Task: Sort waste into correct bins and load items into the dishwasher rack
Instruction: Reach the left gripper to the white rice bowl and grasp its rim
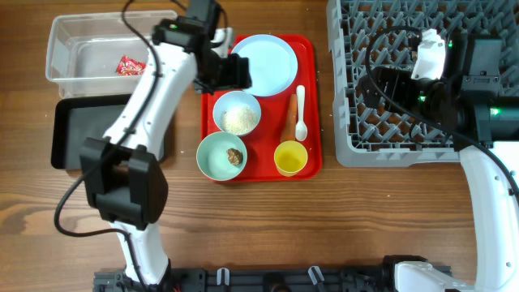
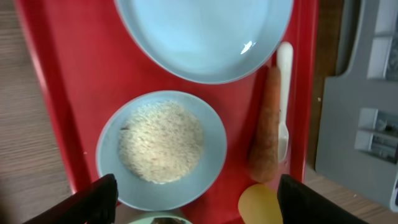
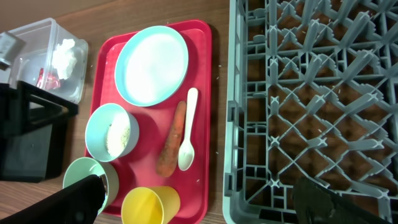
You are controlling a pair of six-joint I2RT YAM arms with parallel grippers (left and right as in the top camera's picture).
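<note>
On the red tray [image 1: 312, 105] lie a pale blue plate [image 1: 268, 61], a pale blue bowl of rice [image 1: 237, 113], a mint-green bowl [image 1: 221, 156] holding a brown lump [image 1: 235, 155], a yellow cup [image 1: 290, 158], a white spoon [image 1: 301, 113] and a carrot [image 1: 290, 118]. My left gripper [image 1: 235, 77] is open and empty, hovering over the plate's near edge and the rice bowl [image 2: 161, 146]. My right gripper [image 1: 369, 89] is open and empty above the grey rack [image 1: 389, 138]. The clear tub [image 1: 81, 45] holds the red wrapper [image 1: 130, 65] and white tissue [image 3: 65, 53].
The black tray [image 1: 69, 134] sits in front of the clear tub at the left. The left arm reaches over the tub and black tray towards the red tray. The rack fills the right side, with a narrow strip of wood between it and the red tray.
</note>
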